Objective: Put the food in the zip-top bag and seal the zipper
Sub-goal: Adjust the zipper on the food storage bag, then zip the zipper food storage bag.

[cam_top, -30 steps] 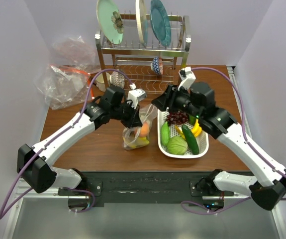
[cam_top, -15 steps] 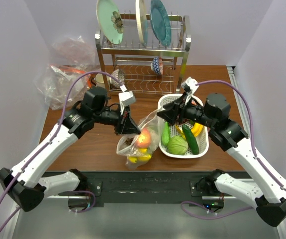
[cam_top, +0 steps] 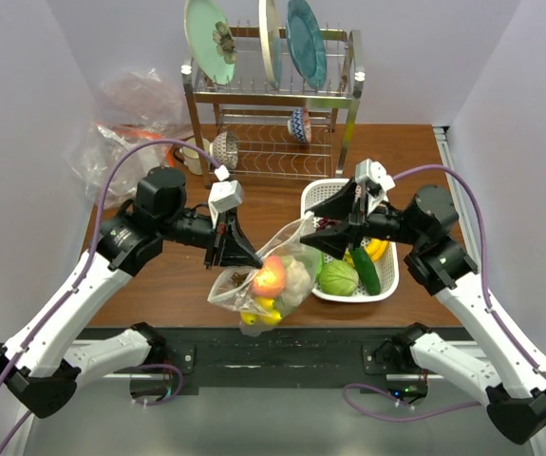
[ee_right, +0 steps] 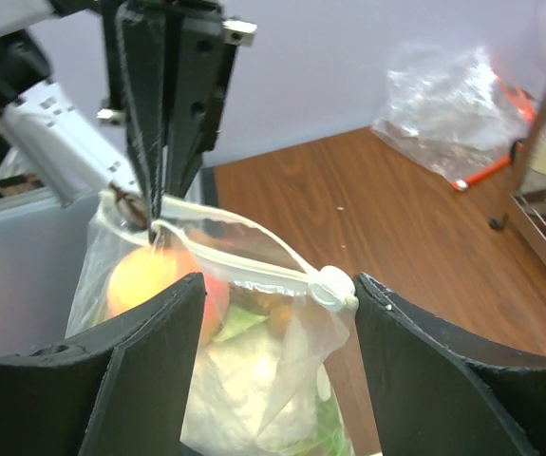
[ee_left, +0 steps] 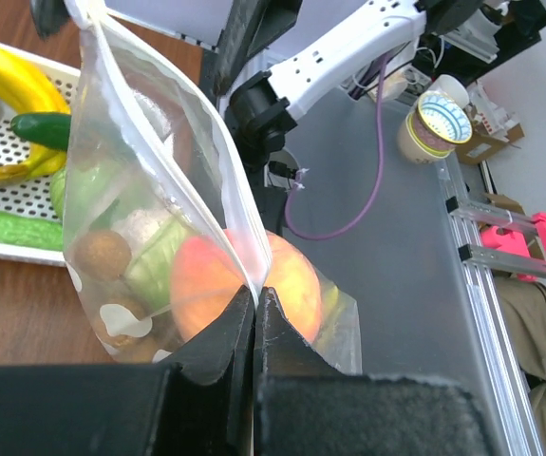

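Observation:
The zip-top bag (cam_top: 265, 280) hangs in the air between my two grippers, above the table's near edge. It holds an orange-pink peach (ee_left: 217, 290), a pale green-white piece (ee_left: 154, 261) and a small brown ball (ee_left: 102, 255). My left gripper (cam_top: 237, 255) is shut on the middle of the bag's rim. My right gripper (ee_right: 277, 294) is open, its fingers (ee_right: 149, 361) wide apart either side of the bag's right end. The white zipper slider (ee_right: 334, 285) sits close to the right finger. The zipper (ee_right: 244, 268) runs from it to the left gripper, and the mouth gapes behind it.
A white basket (cam_top: 325, 186) at the right holds bananas (ee_left: 7, 71), a cucumber and other vegetables. A dish rack (cam_top: 273, 95) with plates stands at the back. A heap of clear plastic (cam_top: 121, 142) lies at the back left.
Both arms have lifted the bag off the table and carried it nearer the front edge. My right gripper has moved along with the bag's right end.

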`<action>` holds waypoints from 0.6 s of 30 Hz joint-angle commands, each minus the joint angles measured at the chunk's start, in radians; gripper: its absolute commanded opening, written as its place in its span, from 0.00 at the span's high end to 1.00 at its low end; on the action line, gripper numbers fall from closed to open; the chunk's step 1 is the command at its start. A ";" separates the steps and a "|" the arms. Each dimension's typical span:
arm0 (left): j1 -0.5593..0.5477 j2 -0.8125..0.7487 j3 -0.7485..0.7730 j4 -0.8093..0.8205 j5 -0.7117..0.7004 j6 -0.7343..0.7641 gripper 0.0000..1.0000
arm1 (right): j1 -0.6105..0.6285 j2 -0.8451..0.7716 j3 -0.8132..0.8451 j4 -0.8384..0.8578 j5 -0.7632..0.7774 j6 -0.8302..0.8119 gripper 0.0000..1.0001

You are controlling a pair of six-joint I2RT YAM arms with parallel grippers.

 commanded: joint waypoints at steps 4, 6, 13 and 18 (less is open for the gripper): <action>0.007 -0.081 0.061 0.120 0.161 0.001 1.00 | -0.005 -0.005 -0.046 0.215 -0.233 0.073 0.32; 0.007 -0.090 0.064 0.132 0.167 -0.011 1.00 | -0.005 -0.012 -0.066 0.254 -0.251 0.097 0.31; 0.007 -0.075 0.063 0.155 0.226 -0.042 1.00 | -0.003 -0.031 -0.071 0.294 -0.253 0.111 0.37; 0.007 -0.084 0.055 0.180 0.256 -0.057 1.00 | -0.003 -0.017 -0.049 0.288 -0.297 0.117 0.38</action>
